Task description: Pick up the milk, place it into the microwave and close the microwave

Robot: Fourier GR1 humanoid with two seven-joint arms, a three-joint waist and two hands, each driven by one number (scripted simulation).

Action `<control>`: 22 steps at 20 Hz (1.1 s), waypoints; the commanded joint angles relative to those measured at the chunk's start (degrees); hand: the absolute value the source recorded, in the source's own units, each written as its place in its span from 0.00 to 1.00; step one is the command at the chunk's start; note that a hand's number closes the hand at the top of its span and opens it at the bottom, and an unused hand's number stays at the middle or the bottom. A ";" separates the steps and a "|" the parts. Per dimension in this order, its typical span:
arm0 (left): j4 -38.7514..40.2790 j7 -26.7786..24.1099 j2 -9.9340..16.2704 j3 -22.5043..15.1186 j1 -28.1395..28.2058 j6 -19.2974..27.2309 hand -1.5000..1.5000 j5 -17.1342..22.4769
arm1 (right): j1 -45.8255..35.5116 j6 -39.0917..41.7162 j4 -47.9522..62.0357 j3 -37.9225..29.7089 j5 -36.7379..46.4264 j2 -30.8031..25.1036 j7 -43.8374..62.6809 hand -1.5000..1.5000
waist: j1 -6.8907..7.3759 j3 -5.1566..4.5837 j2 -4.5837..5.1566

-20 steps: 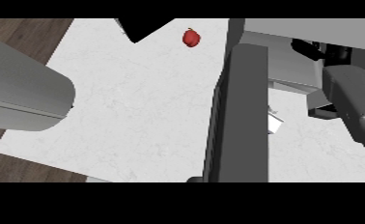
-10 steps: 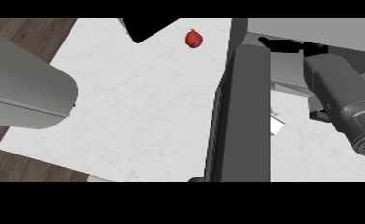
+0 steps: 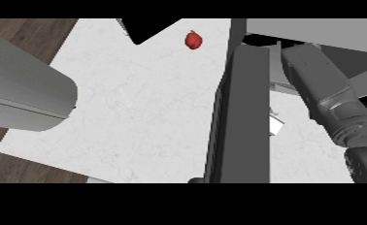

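Note:
The microwave (image 3: 308,27) stands at the right. Its dark door (image 3: 240,117) is swung open and runs down the middle of the view as a long slab. My right forearm (image 3: 323,93) reaches up along the door's right side. Only a dark bit of the right hand (image 3: 262,40) shows at the door's top edge, the rest hidden. A small white boxy thing (image 3: 276,126), possibly the milk, sits right of the door beside the forearm, apart from the hand. My left arm is out of view; a grey rounded object shows at the left edge.
A small red fruit-like object (image 3: 193,40) lies on the white marble counter (image 3: 143,112) near its back edge. A dark flat object lies at the counter's back. Wooden floor (image 3: 28,32) shows beyond the counter's left edge.
My right forearm has swung left toward the open door, and the black hand has slid behind the door's top edge. The white thing, the red object and the grey object at the left edge stayed put.

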 commanded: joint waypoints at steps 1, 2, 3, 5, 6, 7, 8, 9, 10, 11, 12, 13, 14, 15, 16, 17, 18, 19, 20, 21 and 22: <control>1.26 0.04 -0.13 -0.21 -0.45 0.01 0.00 -1.06 | -1.83 -1.77 -0.65 -0.14 -0.10 3.06 0.74 0.00 | -0.79 -0.04 -0.45; 0.29 -0.47 -0.75 -0.67 0.17 -1.04 0.00 -1.71 | -1.66 -0.85 -1.06 0.04 0.13 2.12 -0.23 0.00 | -0.99 -0.03 -0.64; 1.61 -0.51 -0.36 -0.52 -0.44 -1.09 0.00 -1.68 | -2.64 -1.47 -1.14 -0.25 -0.09 2.66 0.55 0.00 | -0.85 -0.06 -0.37; 1.67 -0.47 -1.66 -1.70 -0.76 -0.69 0.00 -3.28 | -2.50 -2.86 -1.52 -1.15 -0.82 3.35 0.22 0.00 | -1.89 -0.04 -0.43; 0.86 0.28 -1.02 -1.40 0.63 -1.01 0.00 -2.87 | 0.11 -3.79 -1.93 -1.71 -1.28 3.65 -2.40 0.00 | -2.21 0.07 -0.81; 1.69 -0.46 -2.20 -1.30 1.69 -1.57 0.00 -2.59 | 0.05 -3.21 -2.22 -2.06 -1.54 2.23 -2.59 0.00 | -2.38 -0.01 -1.04; 1.24 -0.13 -1.74 -1.66 1.71 -1.97 0.00 -2.26 | -1.39 -4.01 -2.17 -2.23 -1.61 1.34 -0.96 0.00 | -2.55 -0.03 -1.29; 0.64 0.34 -2.60 -2.44 1.14 -0.63 0.00 -3.17 | -1.01 -5.14 -2.65 -3.11 -2.45 2.36 -1.64 0.00 | -3.17 0.03 -1.29; 1.65 -0.63 -3.23 -2.35 2.29 -2.41 0.00 -3.67 | 0.50 -4.54 -2.93 -3.49 -2.73 0.63 -3.01 0.00 | -3.71 -0.03 -1.38; -0.28 -0.92 -4.11 -2.78 3.24 -2.78 0.00 -3.81 | 0.77 -6.05 -2.45 -3.10 -2.28 2.48 -2.78 0.00 | -3.22 -0.03 -1.69; 1.65 -1.58 -4.16 -2.72 2.75 -3.65 0.00 -4.63 | 1.03 -6.26 -2.80 -3.13 -2.25 2.01 -3.52 0.00 | -3.77 -0.09 -1.52; 0.20 0.38 -5.21 -4.87 2.87 -1.90 0.00 -5.60 | -0.06 -5.74 -2.85 -3.67 -2.75 1.54 -2.33 0.00 | -4.30 0.00 -1.60; 2.33 -1.09 -5.26 -3.76 3.75 -3.77 0.00 -5.61 | 0.62 -4.47 -2.80 -3.69 -2.74 0.92 -2.83 0.00 | -4.28 -0.10 -1.67; 1.80 -2.13 -5.14 -2.82 3.44 -4.13 0.00 -6.14 | 1.22 -3.98 -1.99 -1.84 -0.85 1.12 -3.11 0.00 | -4.50 -0.13 -1.98; 2.07 -1.76 -6.26 -4.48 2.36 -3.47 0.00 -7.37 | 2.31 -3.14 -1.85 -1.78 -0.77 1.06 -3.91 0.00 | -5.25 -0.09 -1.79; 2.95 -3.26 -7.04 -4.06 3.18 -5.10 0.00 -8.58 | 1.33 -1.63 -1.75 -2.04 -1.07 1.44 -2.75 0.00 | -5.25 -0.15 -2.14; 3.04 -2.71 -7.26 -4.34 2.18 -3.63 0.00 -8.95 | 2.59 -1.45 -1.82 -2.43 -1.41 0.87 -3.49 0.00 | -5.92 -0.10 -2.17; 3.43 -3.08 -6.14 -3.73 3.40 -5.57 0.00 -7.77 | 3.68 -0.59 -2.30 -2.85 -1.83 0.56 -4.88 0.00 | -5.86 -0.09 -2.37; 3.16 -3.91 -8.74 -5.67 3.30 -5.99 0.00 -10.05 | 3.62 1.47 -2.34 -2.92 -1.90 -0.48 -4.75 0.00 | -6.50 -0.11 -2.52; 0.93 -2.94 -8.95 -7.02 4.15 -6.12 0.00 -9.61 | 5.98 1.74 -2.43 -3.16 -2.12 -0.23 -6.85 0.00 | -6.61 -0.03 -2.64; 3.79 -4.84 -9.22 -6.71 4.82 -8.90 0.00 -9.51 | 6.51 2.40 -2.64 -3.97 -2.95 0.45 -7.49 0.00 | -6.36 -0.09 -2.53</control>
